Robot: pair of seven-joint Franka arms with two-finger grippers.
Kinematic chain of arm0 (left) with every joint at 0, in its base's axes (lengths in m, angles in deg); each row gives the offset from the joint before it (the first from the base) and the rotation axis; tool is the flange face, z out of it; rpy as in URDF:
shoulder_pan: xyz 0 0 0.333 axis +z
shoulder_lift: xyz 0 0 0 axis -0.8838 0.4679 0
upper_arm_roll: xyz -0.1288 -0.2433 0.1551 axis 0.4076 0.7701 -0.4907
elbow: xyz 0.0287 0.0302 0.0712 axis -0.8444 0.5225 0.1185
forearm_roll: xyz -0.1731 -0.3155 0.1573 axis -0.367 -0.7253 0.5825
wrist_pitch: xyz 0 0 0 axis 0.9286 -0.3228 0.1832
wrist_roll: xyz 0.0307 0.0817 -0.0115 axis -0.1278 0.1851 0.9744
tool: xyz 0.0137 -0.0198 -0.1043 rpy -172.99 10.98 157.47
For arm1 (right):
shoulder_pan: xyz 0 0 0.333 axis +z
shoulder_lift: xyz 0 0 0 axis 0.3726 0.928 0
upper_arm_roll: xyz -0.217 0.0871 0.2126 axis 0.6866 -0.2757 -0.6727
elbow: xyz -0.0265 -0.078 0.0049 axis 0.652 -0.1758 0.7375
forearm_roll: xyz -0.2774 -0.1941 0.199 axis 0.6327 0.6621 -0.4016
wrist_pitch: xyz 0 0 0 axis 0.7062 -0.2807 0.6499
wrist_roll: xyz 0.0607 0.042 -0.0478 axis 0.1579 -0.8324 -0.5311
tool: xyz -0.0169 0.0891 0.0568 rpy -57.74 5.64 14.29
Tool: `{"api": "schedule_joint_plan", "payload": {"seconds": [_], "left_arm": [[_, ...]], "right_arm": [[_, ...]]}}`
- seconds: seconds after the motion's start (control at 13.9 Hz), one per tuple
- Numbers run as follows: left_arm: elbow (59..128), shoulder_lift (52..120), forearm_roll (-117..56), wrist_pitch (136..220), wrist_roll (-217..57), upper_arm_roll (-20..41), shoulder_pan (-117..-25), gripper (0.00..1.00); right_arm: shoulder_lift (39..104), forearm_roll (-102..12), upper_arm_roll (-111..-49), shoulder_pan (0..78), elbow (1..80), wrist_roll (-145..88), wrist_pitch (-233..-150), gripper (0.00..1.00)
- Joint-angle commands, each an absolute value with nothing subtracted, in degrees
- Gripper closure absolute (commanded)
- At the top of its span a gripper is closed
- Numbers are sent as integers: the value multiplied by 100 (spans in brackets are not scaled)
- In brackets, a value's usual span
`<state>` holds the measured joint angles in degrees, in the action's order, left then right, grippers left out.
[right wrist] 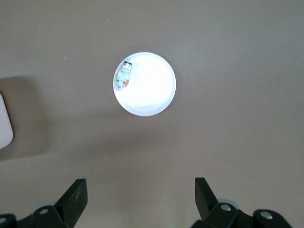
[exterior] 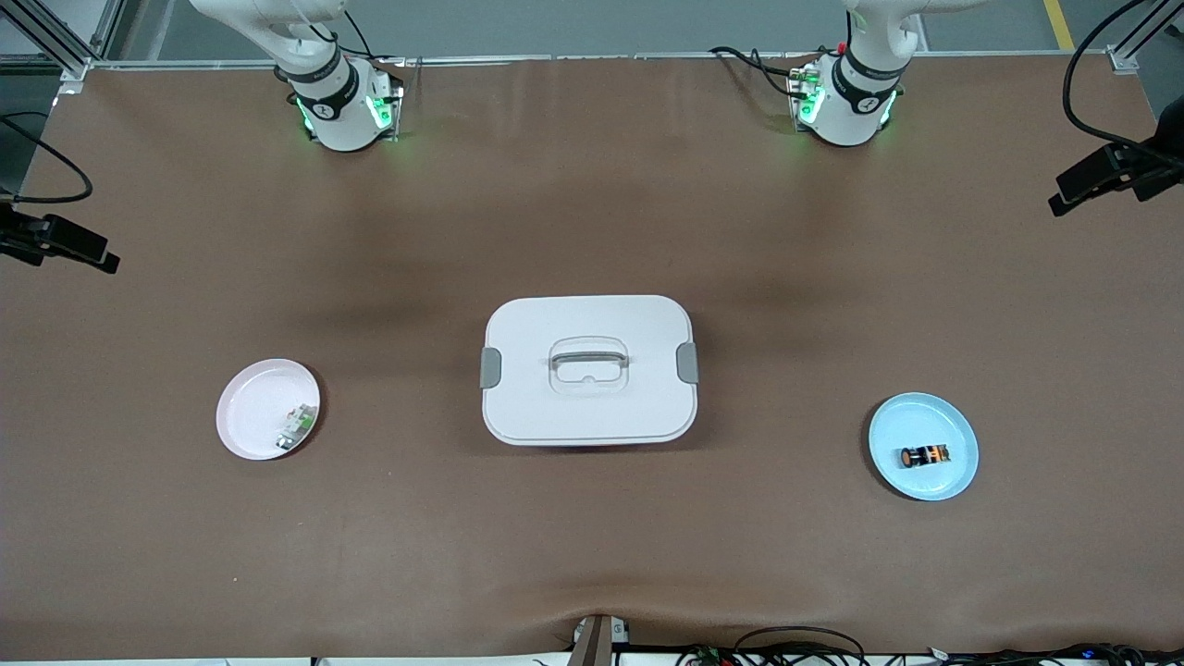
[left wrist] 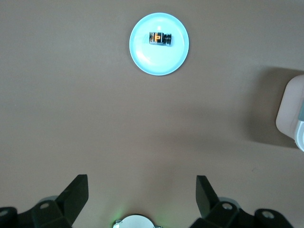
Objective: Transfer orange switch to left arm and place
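Observation:
The orange switch [exterior: 925,455] [left wrist: 160,38] lies on its side in a pale blue plate [exterior: 953,439] [left wrist: 142,54] toward the left arm's end of the table. The white box [exterior: 589,370] with grey latches stands mid-table; an edge of the box [left wrist: 290,114] shows in the left wrist view. My left gripper [left wrist: 141,190] is open and empty, high over bare table near its base. My right gripper [right wrist: 141,191] is likewise open and empty, high over bare table. In the front view the arms' bases show, and so do the left gripper and the right gripper.
A pink plate [exterior: 254,416] [right wrist: 152,95] holding a small green-and-white part [exterior: 296,427] [right wrist: 123,76] sits toward the right arm's end. My black grippers hang over the table's two ends. Cables lie along the near edge.

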<state>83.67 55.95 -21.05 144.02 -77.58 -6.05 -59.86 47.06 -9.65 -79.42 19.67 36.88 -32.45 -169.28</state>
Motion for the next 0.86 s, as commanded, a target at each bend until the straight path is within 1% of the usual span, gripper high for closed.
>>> {"api": "schedule_joint_plan", "payload": {"seconds": [0.0, 0.14, 0.5, 0.65, 0.79], "left_arm": [[8625, 5288, -2176, 14506, -7771, -597, -6000, 0], [8581, 5305, -2176, 14463, -7771, -597, -6017, 0], [8441, 5340, -2114, 14304, -7779, -501, -6043, 0], [8345, 5332, -2123, 14295, -7771, -395, -6035, 0], [8213, 5349, -2114, 14111, -7762, -211, -6043, 0]], "right_arm": [[4166, -914, -8023, 1880, 4351, -3228, -17257, 0], [4166, -914, -8023, 1898, 4264, -3228, -17160, 0], [4183, -914, -8058, 1942, 3737, -3254, -16423, 0], [4192, -905, -8058, 1942, 3674, -3228, -16404, 0], [4192, -896, -8058, 1942, 3631, -3210, -16334, 0]]}}
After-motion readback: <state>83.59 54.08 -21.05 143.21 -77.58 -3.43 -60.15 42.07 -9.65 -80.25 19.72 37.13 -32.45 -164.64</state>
